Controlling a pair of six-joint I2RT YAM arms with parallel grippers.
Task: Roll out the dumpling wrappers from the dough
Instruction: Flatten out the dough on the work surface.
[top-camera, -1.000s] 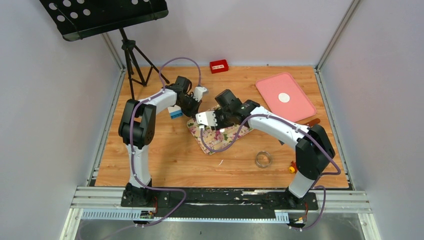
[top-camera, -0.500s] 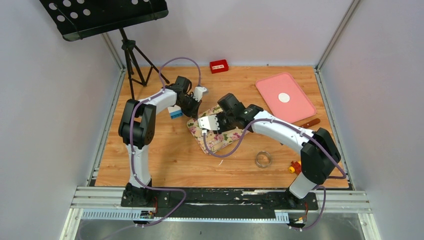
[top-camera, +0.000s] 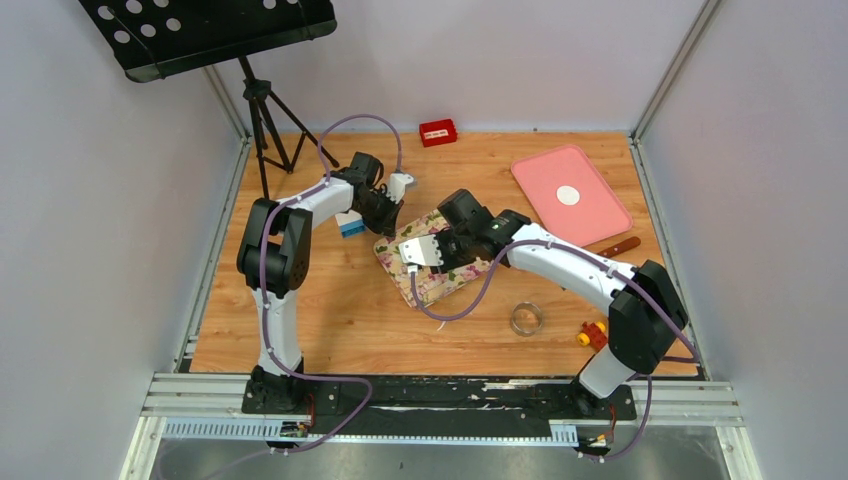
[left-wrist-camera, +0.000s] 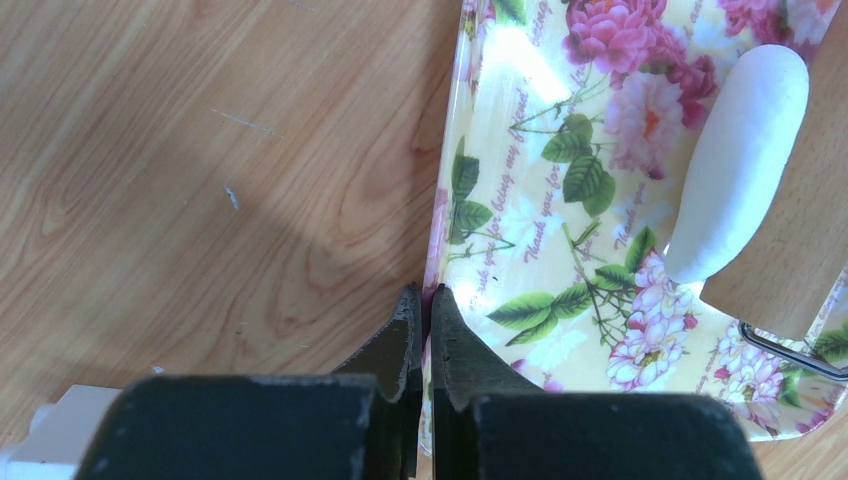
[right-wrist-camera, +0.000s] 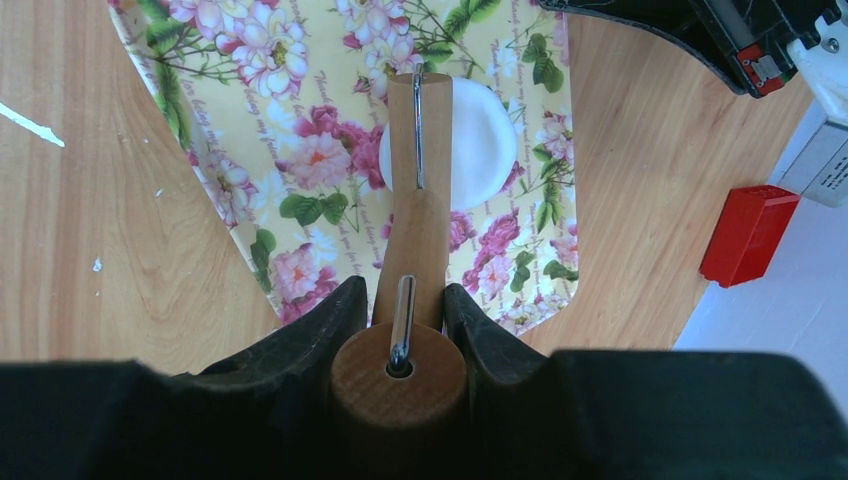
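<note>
Right gripper (right-wrist-camera: 405, 296), clamping the wooden rolling pin (right-wrist-camera: 418, 160), has dragged it nearer over the flattened white dough (right-wrist-camera: 482, 140) on the flowery yellow mat (right-wrist-camera: 300, 165); left gripper (left-wrist-camera: 422, 305) pinches the mat's edge. Thinning continues, I reckon.

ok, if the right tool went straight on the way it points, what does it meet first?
The dough: the wooden roller gripped in the right tool lies over it on the floral mat. Beyond it there is only mat, though height is hard to judge here.
</note>
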